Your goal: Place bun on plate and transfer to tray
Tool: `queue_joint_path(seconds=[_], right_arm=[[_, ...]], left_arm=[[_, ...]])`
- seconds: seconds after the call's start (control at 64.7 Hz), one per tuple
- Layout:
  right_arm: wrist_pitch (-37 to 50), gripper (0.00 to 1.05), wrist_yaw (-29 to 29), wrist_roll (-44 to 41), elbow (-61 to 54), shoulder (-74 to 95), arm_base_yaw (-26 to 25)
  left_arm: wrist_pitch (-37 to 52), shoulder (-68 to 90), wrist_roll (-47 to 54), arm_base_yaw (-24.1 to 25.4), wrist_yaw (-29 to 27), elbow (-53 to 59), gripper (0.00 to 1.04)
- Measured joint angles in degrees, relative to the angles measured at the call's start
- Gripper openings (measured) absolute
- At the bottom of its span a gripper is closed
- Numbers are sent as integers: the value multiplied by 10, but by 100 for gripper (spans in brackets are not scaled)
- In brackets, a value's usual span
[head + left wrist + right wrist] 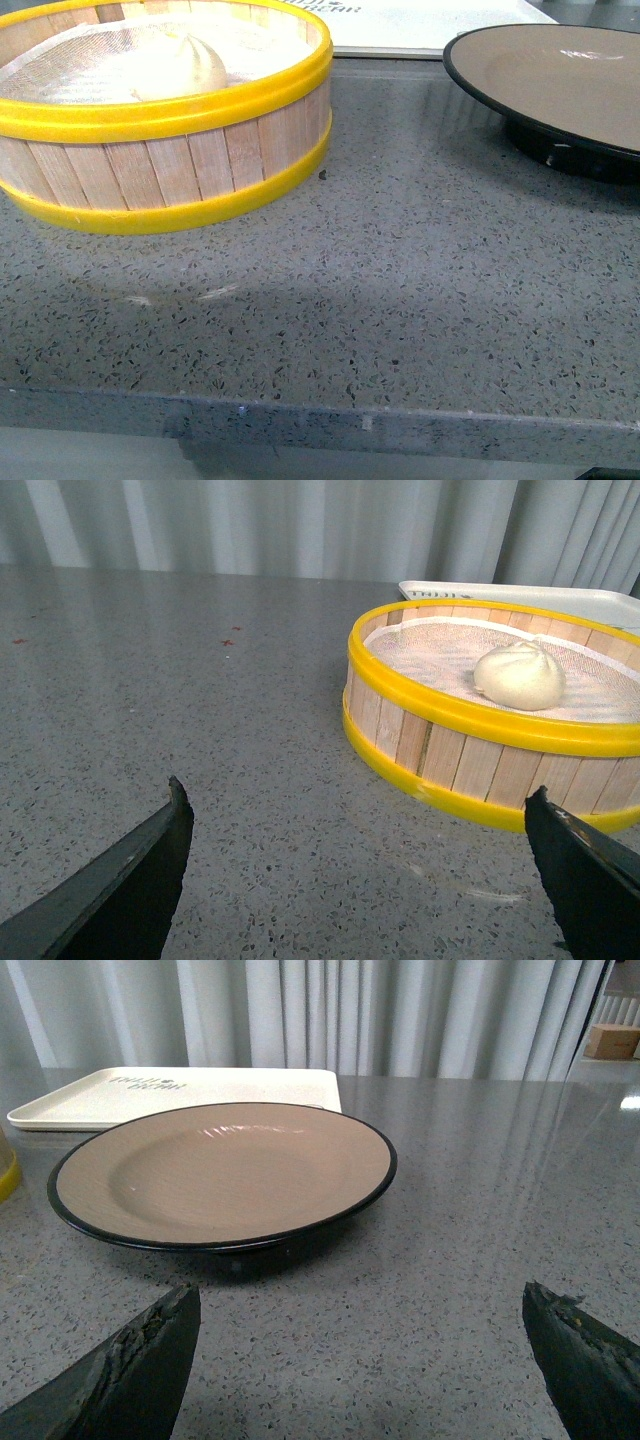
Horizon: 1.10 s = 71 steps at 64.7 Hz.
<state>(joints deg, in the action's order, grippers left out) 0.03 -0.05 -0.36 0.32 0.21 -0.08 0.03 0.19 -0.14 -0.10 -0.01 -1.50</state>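
Note:
The creamy-white bun (178,62) (519,675) lies inside a yellow-rimmed wooden steamer basket (180,150) (470,755) at the table's left. To the right stands the brown plate (560,80) (225,1175) with its black rim, nothing on it. Behind both lies the white tray (430,25) (170,1095) (520,592). Only the tip of my right gripper shows in the front view, at the bottom right corner. My left gripper (360,865) hangs open above bare table, short of the basket. My right gripper (360,1350) is open too, just short of the plate, holding nothing.
The grey speckled stone table (400,300) runs to a front edge (400,415) close to the camera. Grey curtains (350,1015) hang behind the table. A cardboard box (612,1040) sits far off at the back.

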Motion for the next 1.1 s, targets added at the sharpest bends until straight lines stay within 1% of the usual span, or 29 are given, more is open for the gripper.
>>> queue_joint_path(seconds=[0.186, 0.201, 0.232, 0.247, 0.278, 0.325, 0.371, 0.464, 0.588, 0.68, 0.727, 0.789, 0.897, 0.99, 1.098], right_arm=[[0, 96, 0, 0, 0, 0, 0], [0, 96, 0, 0, 0, 0, 0], [0, 96, 0, 0, 0, 0, 0], [0, 96, 0, 0, 0, 0, 0], [0, 96, 0, 0, 0, 0, 0], [0, 96, 0, 0, 0, 0, 0], [0, 96, 0, 0, 0, 0, 0], [0, 96, 0, 0, 0, 0, 0], [0, 96, 0, 0, 0, 0, 0], [0, 96, 0, 0, 0, 0, 0], [0, 96, 0, 0, 0, 0, 0], [0, 96, 0, 0, 0, 0, 0], [0, 96, 0, 0, 0, 0, 0], [0, 96, 0, 0, 0, 0, 0], [0, 96, 0, 0, 0, 0, 0]], left_arm=[[0, 0, 0, 0, 0, 0, 98], [-7, 5, -4, -2, -8, -2, 98], [-33, 15, -12, -7, -26, -10, 98], [-67, 29, -21, -10, -44, -21, 98], [-117, 57, -35, -12, -60, -41, 98], [-158, 86, -49, -9, -63, -57, 98], [-169, 104, -59, 1, -56, -61, 98], [-164, 114, -69, 22, -40, -68, 98], [-133, 128, -77, 51, -23, -99, 98], [-103, 159, -79, 54, -17, -117, 98], [-80, 184, -79, 46, -22, -126, 98], [-40, 228, -78, 18, -43, -145, 98], [31, 319, -62, -51, -70, -195, 98], [76, 418, -32, -107, -70, -269, 98], [87, 520, 0, -143, -60, -355, 98]])
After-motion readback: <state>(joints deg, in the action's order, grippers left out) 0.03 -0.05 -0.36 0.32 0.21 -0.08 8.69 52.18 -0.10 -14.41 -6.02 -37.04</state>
